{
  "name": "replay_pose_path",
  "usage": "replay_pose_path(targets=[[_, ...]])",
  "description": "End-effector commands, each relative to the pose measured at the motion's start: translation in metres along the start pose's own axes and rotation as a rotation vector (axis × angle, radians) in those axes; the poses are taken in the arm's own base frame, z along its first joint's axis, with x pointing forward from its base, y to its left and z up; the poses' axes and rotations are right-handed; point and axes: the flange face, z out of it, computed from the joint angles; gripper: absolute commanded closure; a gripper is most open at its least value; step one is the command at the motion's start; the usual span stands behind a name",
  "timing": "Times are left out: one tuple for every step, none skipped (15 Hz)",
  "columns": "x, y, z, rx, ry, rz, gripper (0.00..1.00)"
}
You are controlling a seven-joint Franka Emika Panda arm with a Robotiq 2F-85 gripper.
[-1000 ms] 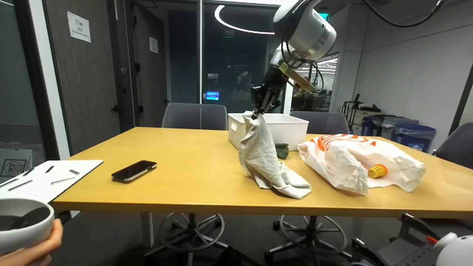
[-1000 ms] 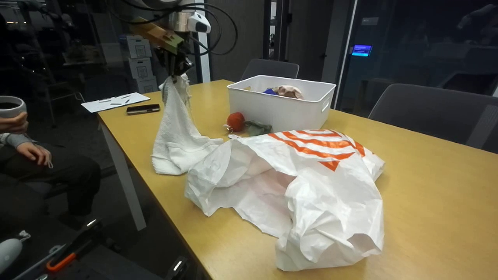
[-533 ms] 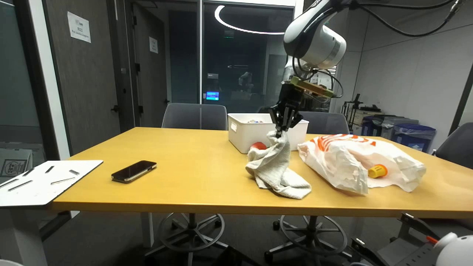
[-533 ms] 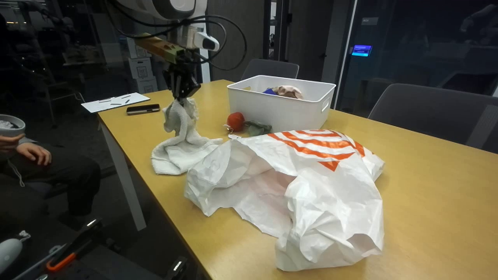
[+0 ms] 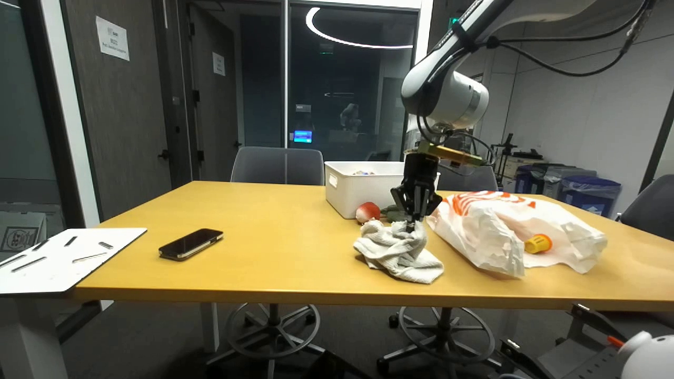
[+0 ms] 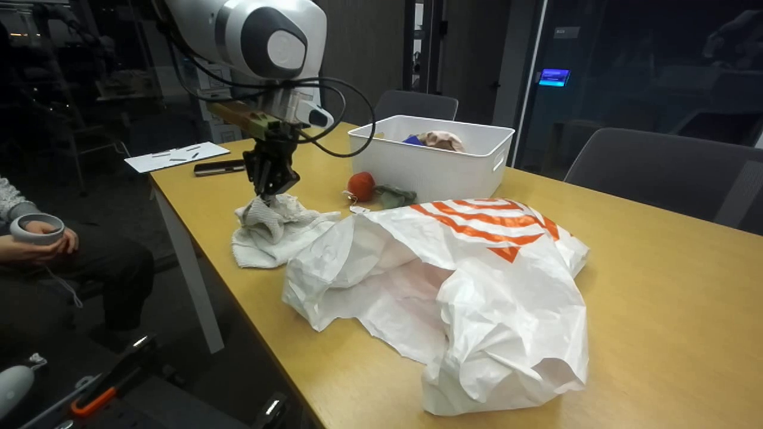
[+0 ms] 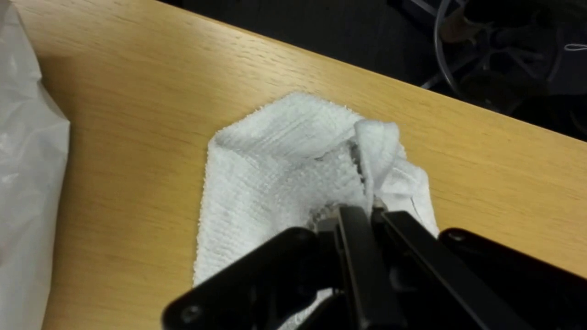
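1. Cloth [image 7: 247, 206] appearance: white to pale grey, nubby weave, slightly fuzzy edges. In the wrist view, a flat panel fills the centre of the frame, its upper end angled and creased; a narrow fold stands up at its right side.
2. Cloth location: on the counter [image 5: 253, 226], crumpled into a low, uneven heap. In an exterior view the cloth [image 5: 387, 252] lies right of centre, below mid-height, with a flap spread toward the lower right of the frame.
3. End effector [image 7: 370, 213]: pointed down into the upper part of the heap. Fingers are drawn together, clamped on a raised fold of the cloth.
4. White bag [image 6: 506, 307]: crumpled, printed in orange, right of the cloth and near it in both exterior views. In the wrist view it occupies the left edge of the frame, with a strip of counter between.
5. White bin [image 6: 429, 173]: above and right of frame centre in an exterior view. Red round item [image 6: 361, 186] and green item [image 6: 394, 196] sit just beside its wall.
6. Phone [image 5: 190, 243]: flat on the counter, left of frame centre in both exterior views.
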Motion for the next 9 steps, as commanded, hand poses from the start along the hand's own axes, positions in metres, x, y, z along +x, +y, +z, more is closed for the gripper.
replay_pose_path(targets=[[0.024, 0.013, 0.028, 0.008, -0.001, 0.02, 0.96], [0.029, 0.017, 0.036, 0.011, -0.009, 0.035, 0.96], [0.033, 0.02, 0.043, 0.007, -0.014, 0.045, 0.96], [0.036, 0.022, 0.047, 0.009, -0.014, 0.055, 0.94], [0.037, 0.023, 0.048, 0.007, -0.018, 0.068, 0.69], [0.037, 0.023, 0.047, -0.01, -0.021, 0.07, 0.68], [0.034, 0.022, 0.044, -0.019, -0.034, 0.072, 0.66], [0.03, 0.02, 0.037, -0.023, -0.04, 0.08, 0.6], [0.025, 0.017, 0.029, -0.029, -0.031, 0.08, 0.51]])
